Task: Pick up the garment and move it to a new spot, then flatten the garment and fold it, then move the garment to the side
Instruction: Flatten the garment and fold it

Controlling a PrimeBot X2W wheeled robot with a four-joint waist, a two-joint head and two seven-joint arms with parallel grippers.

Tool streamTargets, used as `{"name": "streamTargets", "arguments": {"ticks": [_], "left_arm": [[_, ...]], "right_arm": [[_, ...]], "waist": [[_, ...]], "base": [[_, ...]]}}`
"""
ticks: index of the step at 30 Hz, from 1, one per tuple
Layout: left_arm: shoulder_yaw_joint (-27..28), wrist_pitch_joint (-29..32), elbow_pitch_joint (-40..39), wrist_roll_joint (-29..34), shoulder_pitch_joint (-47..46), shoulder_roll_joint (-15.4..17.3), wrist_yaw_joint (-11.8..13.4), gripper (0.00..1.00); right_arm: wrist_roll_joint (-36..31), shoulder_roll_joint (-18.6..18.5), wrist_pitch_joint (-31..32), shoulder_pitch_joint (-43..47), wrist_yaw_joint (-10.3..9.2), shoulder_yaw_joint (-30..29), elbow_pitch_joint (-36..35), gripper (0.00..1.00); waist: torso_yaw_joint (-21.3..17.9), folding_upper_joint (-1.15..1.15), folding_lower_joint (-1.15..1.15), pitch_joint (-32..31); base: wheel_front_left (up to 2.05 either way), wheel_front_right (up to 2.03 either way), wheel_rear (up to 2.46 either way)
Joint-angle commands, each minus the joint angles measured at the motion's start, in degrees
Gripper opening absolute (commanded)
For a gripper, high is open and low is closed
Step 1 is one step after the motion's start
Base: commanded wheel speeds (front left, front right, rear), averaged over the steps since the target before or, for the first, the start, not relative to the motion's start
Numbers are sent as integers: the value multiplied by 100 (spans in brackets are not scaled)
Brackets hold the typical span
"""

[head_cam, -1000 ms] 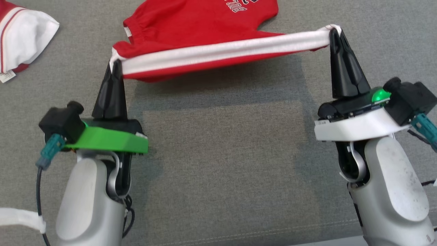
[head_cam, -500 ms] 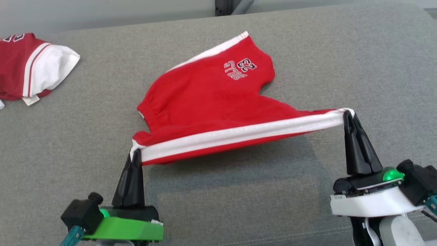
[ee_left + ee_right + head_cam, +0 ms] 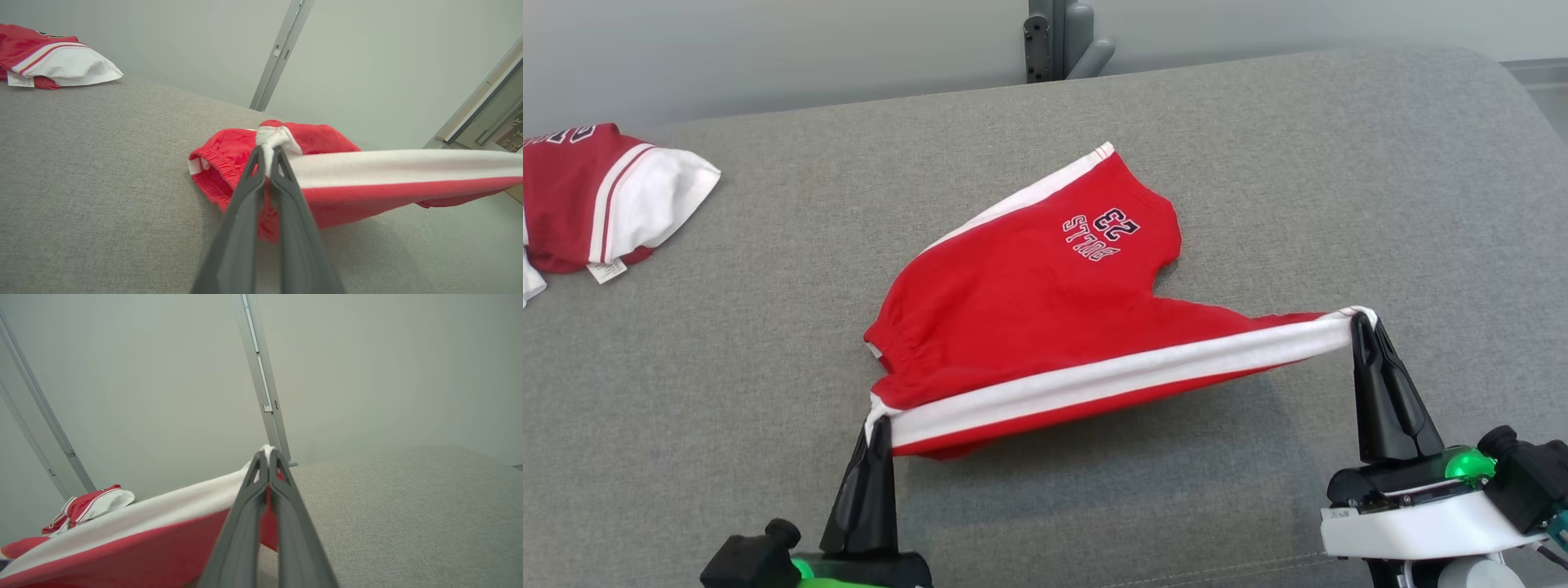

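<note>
Head view: red jersey shorts with white side stripe point(image 3: 1029, 327), probably light and limp. The stripe edge is taut between left gripper point(image 3: 879, 420) and right gripper point(image 3: 1359, 320); the far half rests on the grey woven cushion point(image 3: 686, 425).
Left wrist view: left gripper point(image 3: 267, 152) is clamped on the bunched waistband corner.
Right wrist view: right gripper point(image 3: 268, 454) is clamped on the hem corner, with open cushion beyond its tips.
A second red-and-white garment point(image 3: 613, 196) lies well left of the left gripper.

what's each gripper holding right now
left gripper: shut on the red shorts, at the waistband corner
right gripper: shut on the same shorts, at the leg hem
</note>
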Motion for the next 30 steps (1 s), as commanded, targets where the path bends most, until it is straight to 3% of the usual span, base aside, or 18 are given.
{"name": "streamTargets", "arguments": {"ticks": [1, 5, 12, 25, 30], "left_arm": [[-37, -5, 54, -81, -149, 32, 42, 0], [-223, -5, 287, -182, -455, 31, 103, 0], [-470, -4, 872, -482, -1196, 31, 496, 0], [-1026, -5, 2679, -1636, -3288, 31, 1004, 0], [-1237, -4, 3014, -1896, -3763, 31, 1063, 0]], "right_arm": [[-36, -13, -27, -120, -12, -42, 57, 0], [-122, -11, -25, -308, -12, -39, 276, 0], [-243, -13, -23, -969, -12, -177, 923, 0], [-601, -308, -23, -3241, -11, 85, 3012, 0], [-652, -401, -23, -3968, -11, 167, 3804, 0]], "waist": [[48, 63, 0, -4], [154, 63, 0, 32], [356, 63, 0, 254], [834, 63, 0, 981], [1008, 63, 0, 1207]], "base": [[0, 0, 0], [0, 0, 0], [0, 0, 0], [0, 0, 0], [0, 0, 0]]}}
